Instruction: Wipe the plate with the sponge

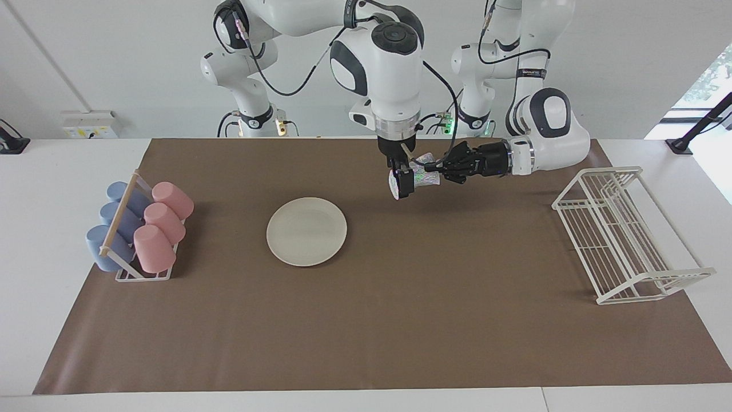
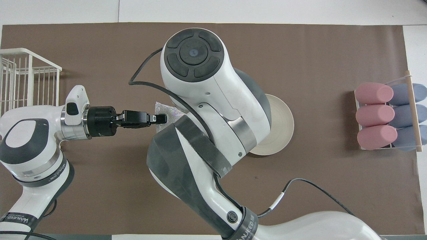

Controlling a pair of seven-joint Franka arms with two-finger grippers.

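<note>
Above the brown mat [image 1: 366, 320], toward the left arm's end of it from the plate [image 1: 306, 231], the sponge [image 1: 424, 173] is held in the air between the two grippers. The left gripper [image 1: 430, 169] is laid out level, and its fingers are closed tight on one end of the silvery pad. The right gripper [image 1: 401, 184] is pointed straight down, with its fingers spread wide to either side of the sponge's other end; whether they are touching the pad cannot be told. In the overhead view, only a corner of the sponge [image 2: 165, 110] is seen beside the left gripper [image 2: 162, 119], the rest being covered by the right arm's wrist.

The plate is lain flat on the mat, near the middle of the table, well apart from both grippers; in the overhead view only its edge [image 2: 283, 126] is shown past the right arm. At the right arm's end of the table, pink cups [image 1: 160, 224] and blue cups [image 1: 114, 220] are stacked on their sides in a small rack [image 1: 143, 274]. At the left arm's end, a white wire rack [image 1: 623, 234] is stood on the mat.
</note>
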